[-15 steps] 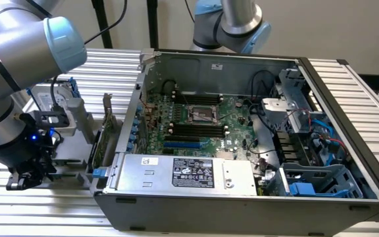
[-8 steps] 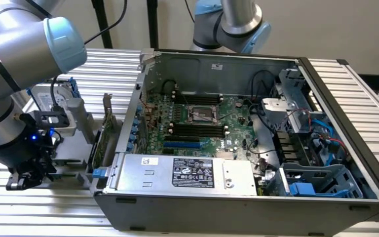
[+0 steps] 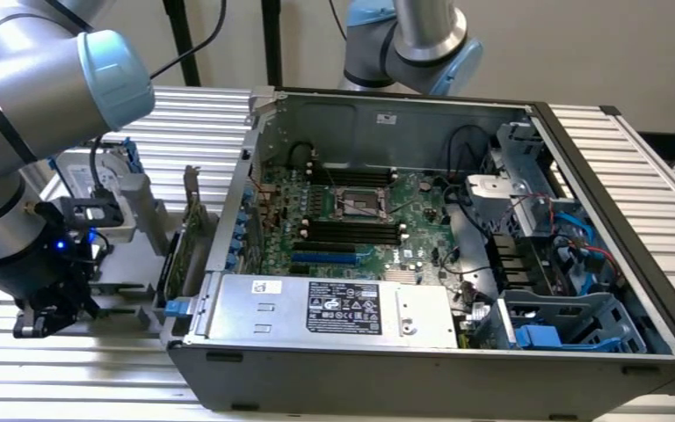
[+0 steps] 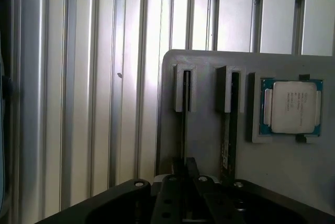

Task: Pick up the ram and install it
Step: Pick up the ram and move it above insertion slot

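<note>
Wrist view: gripper (image 4: 186, 168) sits at the ram (image 4: 186, 124), which stands on edge in its grey holder (image 4: 209, 59); the jaws are closed. The holder is at nine o'clock of the computer case (image 3: 619, 167). DIMM slots (image 3: 350, 233) look bare, so pick-up and installation are both unfinished.

The black gripper (image 3: 35, 323) hangs low by a grey holder (image 3: 124, 292), just beside the big open computer case (image 3: 431, 374) on the table (image 3: 80, 391).

An open computer case (image 3: 431, 374) sits on a slatted table (image 3: 91, 391); a processor (image 4: 293, 107) rests in a grey holder (image 4: 293, 171).
</note>
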